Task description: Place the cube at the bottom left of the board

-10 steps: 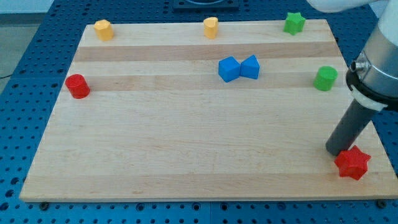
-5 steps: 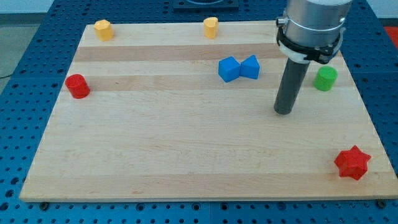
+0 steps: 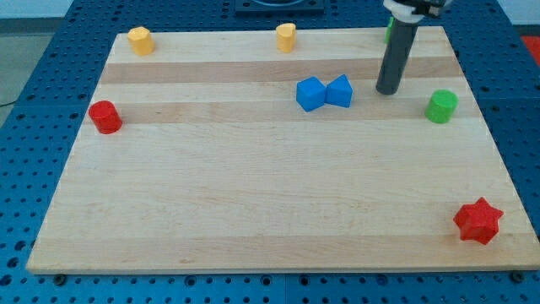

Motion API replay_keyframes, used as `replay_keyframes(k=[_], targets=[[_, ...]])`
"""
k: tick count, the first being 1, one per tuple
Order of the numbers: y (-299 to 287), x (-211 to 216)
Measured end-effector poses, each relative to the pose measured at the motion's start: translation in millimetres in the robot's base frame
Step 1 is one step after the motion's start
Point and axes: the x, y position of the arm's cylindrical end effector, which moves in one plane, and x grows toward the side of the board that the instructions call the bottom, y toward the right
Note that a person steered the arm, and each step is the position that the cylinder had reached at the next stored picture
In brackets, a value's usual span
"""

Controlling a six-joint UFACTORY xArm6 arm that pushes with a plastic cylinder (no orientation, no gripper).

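Camera view shows a pale wooden board [image 3: 253, 203] with visible grain bands, resting on a blue perforated table [image 3: 25, 152]. All blocks look like smooth, matte plastic.

Block positions:
- Blue cube [image 3: 310, 94]: upper centre of the frame, touching a second blue block [image 3: 339, 90] of angular shape on its right side.
- Red cylinder [image 3: 105, 116]: near the board's left edge.
- Red star [image 3: 478, 221]: lower right corner.
- Green cylinder [image 3: 441, 106]: near the right edge.
- Green block [image 3: 389, 32]: at the top edge, mostly hidden behind the rod; shape cannot be made out.
- Two yellow blocks: one at upper left [image 3: 140, 40], one at top centre [image 3: 286, 37], both beside the top edge.

Open room: the lower left and centre of the board carry no blocks.

Tool state: the arm ends in a straight dark rod with no claw, so nothing is held. My tip [image 3: 388, 90] sits on the board just right of the blue pair, apart from it, between that pair and the green cylinder.
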Motion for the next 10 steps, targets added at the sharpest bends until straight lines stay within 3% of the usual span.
replay_keyframes(k=[1, 2, 4, 7, 9, 10], targets=[[-24.3, -37.9], [-61.6, -37.5], [-103.2, -12.6], [-108.5, 49.7], [-162.7, 32.6], [-182.7, 59.1]])
